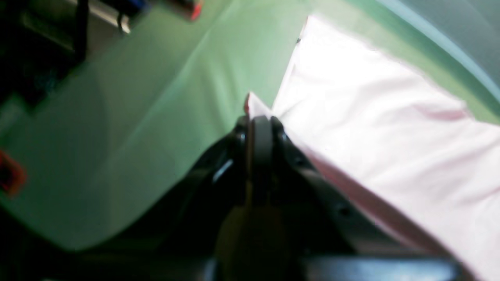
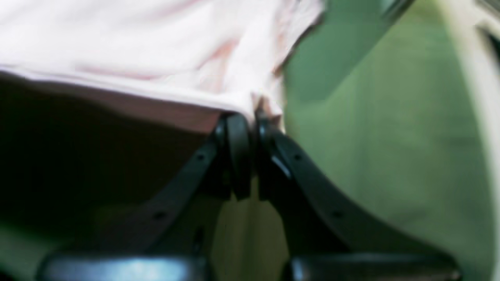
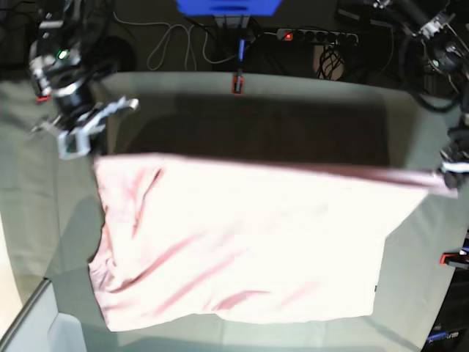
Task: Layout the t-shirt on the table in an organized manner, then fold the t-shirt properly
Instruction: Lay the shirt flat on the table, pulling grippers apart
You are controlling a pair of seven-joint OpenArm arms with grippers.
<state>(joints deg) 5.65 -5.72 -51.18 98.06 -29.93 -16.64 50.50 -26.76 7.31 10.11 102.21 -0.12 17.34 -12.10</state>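
The pale pink t-shirt [image 3: 242, 242] hangs stretched between my two grippers above the grey-green table [image 3: 308, 92], plain side showing. Its lower part trails toward the table's near edge. My left gripper [image 1: 261, 119] is shut on one corner of the t-shirt [image 1: 383, 113]; in the base view it [image 3: 448, 170] is at the far right. My right gripper [image 2: 250, 117] is shut on the other top corner of the t-shirt [image 2: 156, 47]; in the base view it [image 3: 86, 143] is at the upper left. The wrist views are blurred.
Red clamps hold the cloth at the far edge [image 3: 237, 83] and the right edge [image 3: 448, 258]. Cables and a power strip [image 3: 315, 34] lie behind the table. A dark shadow [image 3: 256, 125] falls on the table behind the shirt.
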